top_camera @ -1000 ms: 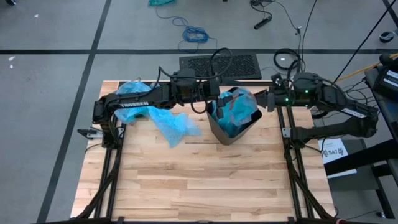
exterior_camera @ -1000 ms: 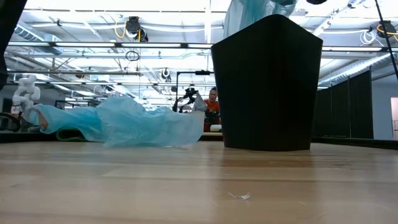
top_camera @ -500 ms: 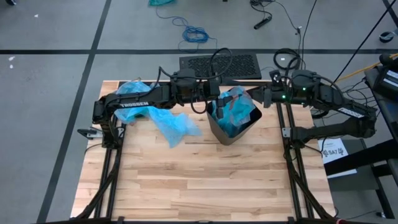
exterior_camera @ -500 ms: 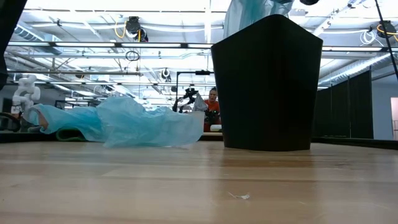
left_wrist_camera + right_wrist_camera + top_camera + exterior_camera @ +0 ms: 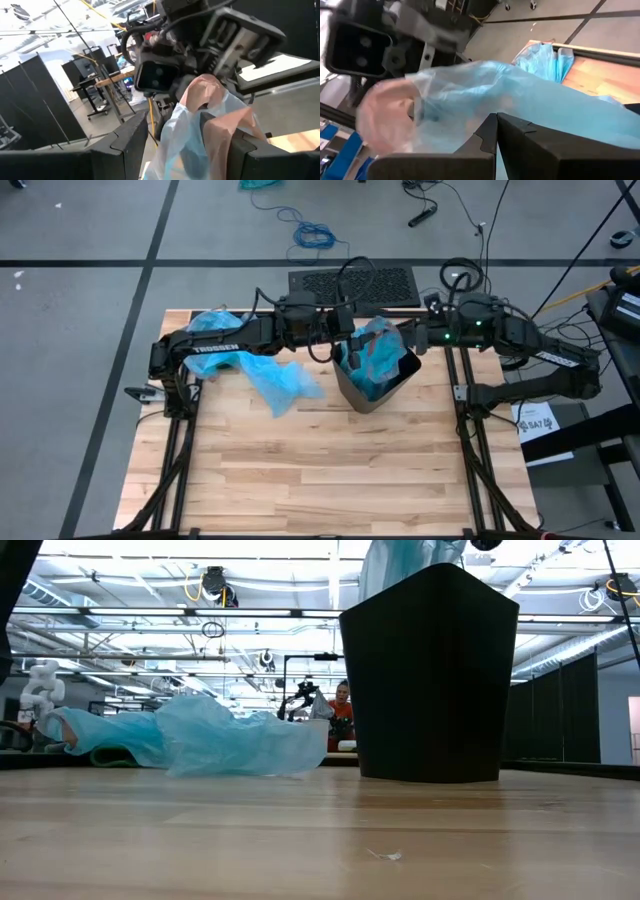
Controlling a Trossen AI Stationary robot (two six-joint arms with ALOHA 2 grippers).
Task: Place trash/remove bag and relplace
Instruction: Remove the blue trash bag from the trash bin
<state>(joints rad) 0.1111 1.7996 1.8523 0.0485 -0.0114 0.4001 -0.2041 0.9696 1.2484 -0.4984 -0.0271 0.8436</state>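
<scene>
Leftward is where the right gripper (image 5: 408, 338) has travelled since the earlier high view: it now sits over the far right rim of the bin (image 5: 376, 387), where before it stood just outside it. Its fingers are fully closed, pinching a fold of the pale blue bag (image 5: 378, 352) that rises out of the bin's mouth.

The left gripper (image 5: 345, 338) is right next to it, over the far side of the bin, its fingers spread wide with bag film running between them; whether they actually grip it I cannot tell.

So the bag film lies gathered between the two grippers, which are close together over the far side of the bin. From there, I judge the coming move to be drawing the bag up out of the bin.

Inside the bin the blue bag shows, and with it a pinkish-tan sheet. A second blue bag (image 5: 281, 379) lies crumpled on the table (image 5: 330, 470) well left of the bin, under the left arm, and more blue plastic (image 5: 209, 322) is heaped at the far left corner.
</scene>
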